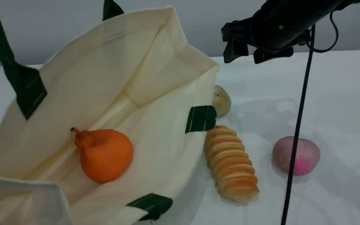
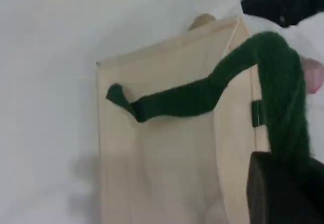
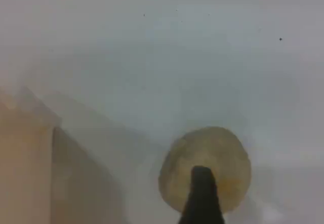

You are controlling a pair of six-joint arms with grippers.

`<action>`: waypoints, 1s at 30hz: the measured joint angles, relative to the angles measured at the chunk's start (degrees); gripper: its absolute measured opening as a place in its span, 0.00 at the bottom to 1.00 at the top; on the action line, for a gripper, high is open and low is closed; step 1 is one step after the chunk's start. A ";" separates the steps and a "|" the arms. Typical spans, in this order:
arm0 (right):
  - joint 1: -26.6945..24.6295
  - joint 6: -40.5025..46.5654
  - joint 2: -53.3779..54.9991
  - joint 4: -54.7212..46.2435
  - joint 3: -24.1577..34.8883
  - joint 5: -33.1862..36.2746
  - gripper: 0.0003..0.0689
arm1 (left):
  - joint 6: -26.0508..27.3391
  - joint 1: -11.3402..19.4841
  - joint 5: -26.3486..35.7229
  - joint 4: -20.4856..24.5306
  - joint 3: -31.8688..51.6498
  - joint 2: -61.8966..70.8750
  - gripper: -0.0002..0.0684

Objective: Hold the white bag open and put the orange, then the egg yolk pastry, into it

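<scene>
Scene view: the large cream-white canvas tote bag with dark green strap handles lies tilted on the white desk, its mouth gaping toward the camera. Inside it, on the lower wall, rests the bright orange pear-shaped fruit with a short stem, so that part looks done. The small beige-tan domed egg yolk pastry sits on the desk just beside the bag's right edge, half hidden by it. Near it lie a ribbed, orange-striped long bread loaf and a pink-mauve lump, both outside the bag. My right gripper hangs above the desk, well clear of the pastry, its fingers spread apart and empty.

Left wrist view: my left gripper is closed on the dark green strap handle, which runs up from it and holds the bag's mouth up. The canvas looks limp and would likely sag if I let go.

Right wrist view: the pastry lies straight below my fingertip, with the bag's wall blurred at the left. I judge it light, soft and crumbly, so I would take it gently across its rounded sides, squeezing no more than needed.
</scene>
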 joint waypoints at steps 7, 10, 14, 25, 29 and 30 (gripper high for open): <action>0.00 0.00 2.48 -0.10 -0.31 1.21 0.72 | -2.39 0.06 0.00 5.60 0.00 -1.03 0.14; 0.00 0.00 2.48 -0.10 -0.55 1.57 0.72 | -4.26 0.06 0.00 9.27 0.00 -1.08 0.14; 0.00 0.00 2.42 -0.10 -0.66 2.50 0.72 | -5.67 0.06 0.00 12.67 0.00 -1.08 0.14; 0.00 -0.53 2.42 -0.10 -0.66 4.57 0.72 | -12.48 0.06 0.00 22.38 0.00 -1.08 0.14; 0.23 -1.13 2.42 -0.10 -0.66 6.48 0.72 | -14.39 0.06 0.00 23.54 0.00 -1.08 0.14; 0.23 -1.53 2.42 -0.10 -0.66 6.77 0.72 | -14.92 0.06 0.00 24.60 0.00 -1.08 0.14</action>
